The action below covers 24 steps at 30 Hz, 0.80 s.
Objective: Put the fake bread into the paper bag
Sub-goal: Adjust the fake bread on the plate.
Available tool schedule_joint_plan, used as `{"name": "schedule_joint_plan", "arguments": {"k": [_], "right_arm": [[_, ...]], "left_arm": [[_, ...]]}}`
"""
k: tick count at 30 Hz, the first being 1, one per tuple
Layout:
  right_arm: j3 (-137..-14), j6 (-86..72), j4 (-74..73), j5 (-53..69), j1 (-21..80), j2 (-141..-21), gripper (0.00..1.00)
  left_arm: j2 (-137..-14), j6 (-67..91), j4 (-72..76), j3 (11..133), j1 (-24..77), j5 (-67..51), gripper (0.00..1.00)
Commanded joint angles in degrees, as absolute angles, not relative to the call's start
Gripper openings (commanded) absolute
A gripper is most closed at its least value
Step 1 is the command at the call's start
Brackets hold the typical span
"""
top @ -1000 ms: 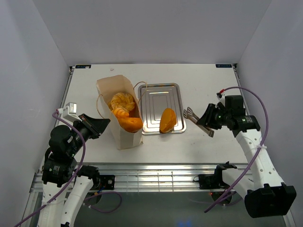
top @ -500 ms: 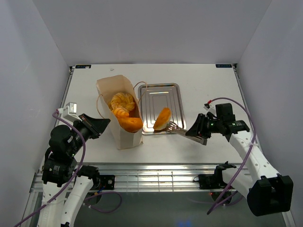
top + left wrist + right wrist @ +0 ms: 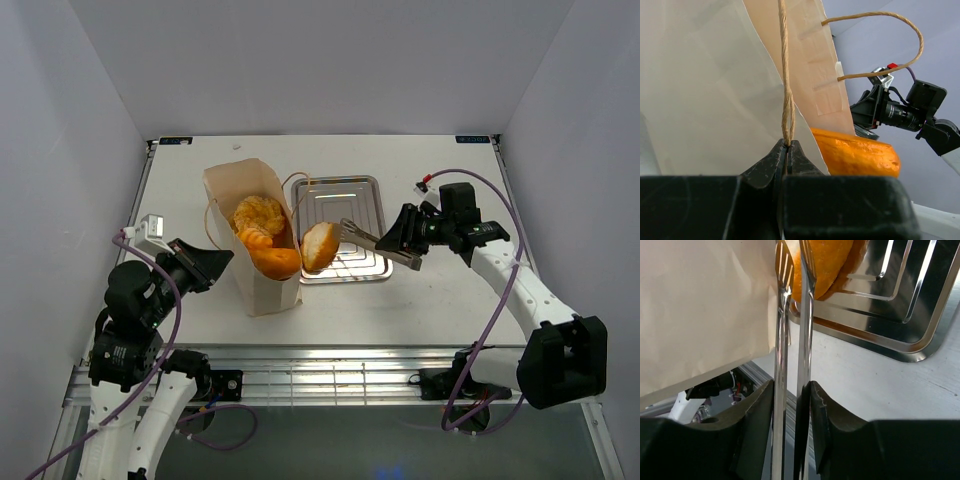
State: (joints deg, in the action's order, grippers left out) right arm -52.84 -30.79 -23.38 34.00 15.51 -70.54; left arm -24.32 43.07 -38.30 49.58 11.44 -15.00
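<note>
The jaws of the right gripper (image 3: 789,399) (image 3: 402,240) are clamped on a pair of metal tongs (image 3: 805,340) (image 3: 370,238), squeezing its 2 arms nearly together. The forked tips of the tongs pinch 1 round roll (image 3: 827,260) (image 3: 320,246) of the fake bread. Close up, the roll is a glossy, deep golden orange. From overhead it shows a paler, cream-tan face. It is held over the near left corner of the silver tray (image 3: 350,205) (image 3: 900,320), just beside the right wall of the paper bag (image 3: 265,290) (image 3: 695,305) (whether it touches the paper cannot be told).

The jaws of the left gripper (image 3: 786,150) (image 3: 212,262) are shut tight on 1 thin cord handle (image 3: 786,75) of the bag, with the twisted cord running straight up from between them. The other handle (image 3: 910,35) loops free off the far wall.

The bag is pale tan, with its mouth open toward the overhead camera. At least 3 shiny golden-orange pieces lie inside it:
- A rounded, ridged piece (image 3: 258,212) sits toward the far end.
- A small knobbly piece (image 3: 252,238) sits in the middle.
- A long smooth loaf (image 3: 278,263) (image 3: 855,155) lies at the near end, and in the left wrist view its end pokes past the bag's edge.

The bag and the tray sit side by side on the white worktop (image 3: 430,170), the bag to the left. The tray's stepped, mirror-like floor reflects orange beneath the roll.
</note>
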Motion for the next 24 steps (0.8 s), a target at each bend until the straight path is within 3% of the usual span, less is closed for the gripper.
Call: {"name": "schedule_joint_plan", "arguments": {"k": [1,10,24], "right_arm": [[-55.5,-28.2,-22.7,31.9,15.7,-69.2,0.41],[-51.4,-27.7,-22.4,37.3,14.9,-67.4,0.48],[-44.7,-34.6,-19.3,49.2,8.6,-68.8,0.51]], "left_arm": [[-25.0,42.5,-40.0,51.9,11.6,-14.6,0.00],[-25.0,43.2,-38.9,50.6,11.7,-15.6,0.00],[-24.1,43.2,-40.0,50.7,11.7,-15.1,0.00]]}}
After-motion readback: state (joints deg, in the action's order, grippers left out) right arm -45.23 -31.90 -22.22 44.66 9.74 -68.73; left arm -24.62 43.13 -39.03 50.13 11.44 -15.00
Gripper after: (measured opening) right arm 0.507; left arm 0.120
